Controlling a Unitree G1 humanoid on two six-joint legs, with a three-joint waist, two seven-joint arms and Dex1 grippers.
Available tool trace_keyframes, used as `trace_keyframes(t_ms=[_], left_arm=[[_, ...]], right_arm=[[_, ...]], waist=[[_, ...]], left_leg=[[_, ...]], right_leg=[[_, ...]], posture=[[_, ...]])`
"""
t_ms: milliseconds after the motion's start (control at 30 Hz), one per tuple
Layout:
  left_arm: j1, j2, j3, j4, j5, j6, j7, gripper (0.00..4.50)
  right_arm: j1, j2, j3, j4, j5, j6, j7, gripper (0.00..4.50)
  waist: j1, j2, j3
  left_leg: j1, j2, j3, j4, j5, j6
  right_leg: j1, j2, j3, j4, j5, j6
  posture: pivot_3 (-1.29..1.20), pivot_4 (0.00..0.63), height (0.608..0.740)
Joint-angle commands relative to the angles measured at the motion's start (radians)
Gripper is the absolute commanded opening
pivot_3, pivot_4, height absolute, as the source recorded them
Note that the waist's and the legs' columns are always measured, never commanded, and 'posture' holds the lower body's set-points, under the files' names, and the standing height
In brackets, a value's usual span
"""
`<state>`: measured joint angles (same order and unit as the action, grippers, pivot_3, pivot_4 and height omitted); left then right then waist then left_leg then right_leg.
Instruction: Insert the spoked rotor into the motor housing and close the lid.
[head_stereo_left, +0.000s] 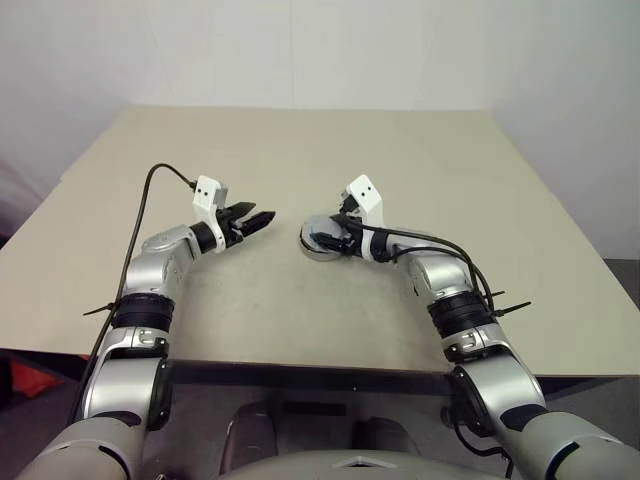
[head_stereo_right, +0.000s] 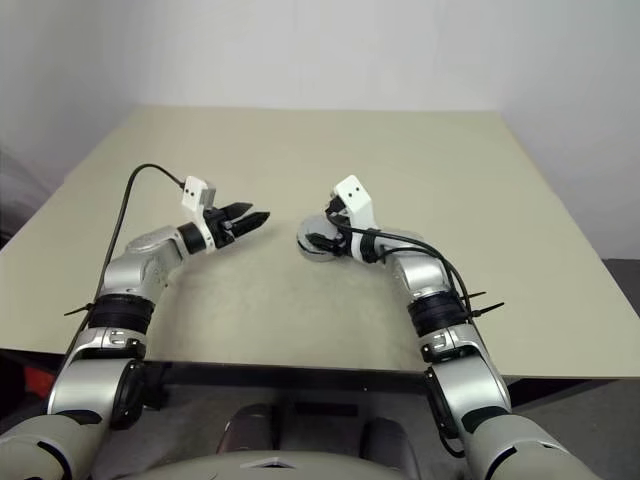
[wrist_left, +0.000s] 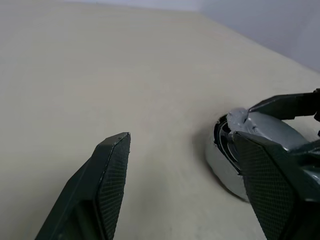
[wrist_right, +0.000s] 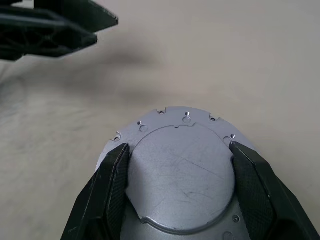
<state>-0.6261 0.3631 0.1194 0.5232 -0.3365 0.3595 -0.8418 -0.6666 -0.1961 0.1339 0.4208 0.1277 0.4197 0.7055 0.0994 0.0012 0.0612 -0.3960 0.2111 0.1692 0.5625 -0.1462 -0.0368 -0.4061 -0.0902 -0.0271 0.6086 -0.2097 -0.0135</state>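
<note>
Apparently, the lid (wrist_right: 180, 175) is not yet down on the motor housing (head_stereo_left: 322, 240), so closing it seems left; the rotor is presumably inside. The housing sits mid-counter (head_stereo_left: 300, 330). Your right hand (wrist_right: 177, 192) straddles the lid, fingers wide on either side; whether they grip it is unclear. Your left hand (head_stereo_left: 262, 219) hovers nearby, open and empty.

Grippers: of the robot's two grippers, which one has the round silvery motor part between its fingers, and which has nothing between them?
The right gripper straddles the silvery lid of the motor housing, which is not yet closed. The left gripper stands open beside it, empty above the table.
</note>
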Motion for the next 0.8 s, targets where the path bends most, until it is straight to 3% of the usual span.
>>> trace_keyframes(t_ms=[33, 267, 800], left_arm=[[-0.015, 0.005, 0.008, -0.024, -0.011, -0.005, 0.0, 3.47], [-0.01, 0.013, 0.014, -0.027, -0.012, -0.005, -0.001, 3.47], [0.003, 0.015, 0.014, -0.04, -0.015, 0.0, 0.001, 3.47]], right_arm=[[-0.044, 0.004, -0.025, -0.025, 0.009, -0.025, -0.022, 3.05], [-0.032, 0.002, -0.002, 0.017, -0.003, -0.043, -0.015, 3.05], [-0.054, 0.026, -0.013, 0.163, -0.026, -0.087, -0.068, 3.05]], waist=[[0.0, 0.0, 0.0], [0.0, 0.0, 0.0], [-0.003, 0.0, 0.0]], left_leg=[[-0.003, 0.0, 0.0, 0.0, 0.0, 0.001], [-0.005, 0.001, 0.0, 0.002, -0.001, 0.001], [0.011, 0.001, 0.001, 0.002, 0.0, 0.0]], right_leg=[[-0.002, 0.0, -0.001, 0.0, 0.0, 0.0], [-0.003, -0.001, -0.002, -0.001, 0.0, 0.0], [0.01, 0.0, 0.001, 0.002, 0.0, 0.0]], posture=[[0.0, 0.0, 0.74], [0.0, 0.0, 0.74], [0.0, 0.0, 0.74]])
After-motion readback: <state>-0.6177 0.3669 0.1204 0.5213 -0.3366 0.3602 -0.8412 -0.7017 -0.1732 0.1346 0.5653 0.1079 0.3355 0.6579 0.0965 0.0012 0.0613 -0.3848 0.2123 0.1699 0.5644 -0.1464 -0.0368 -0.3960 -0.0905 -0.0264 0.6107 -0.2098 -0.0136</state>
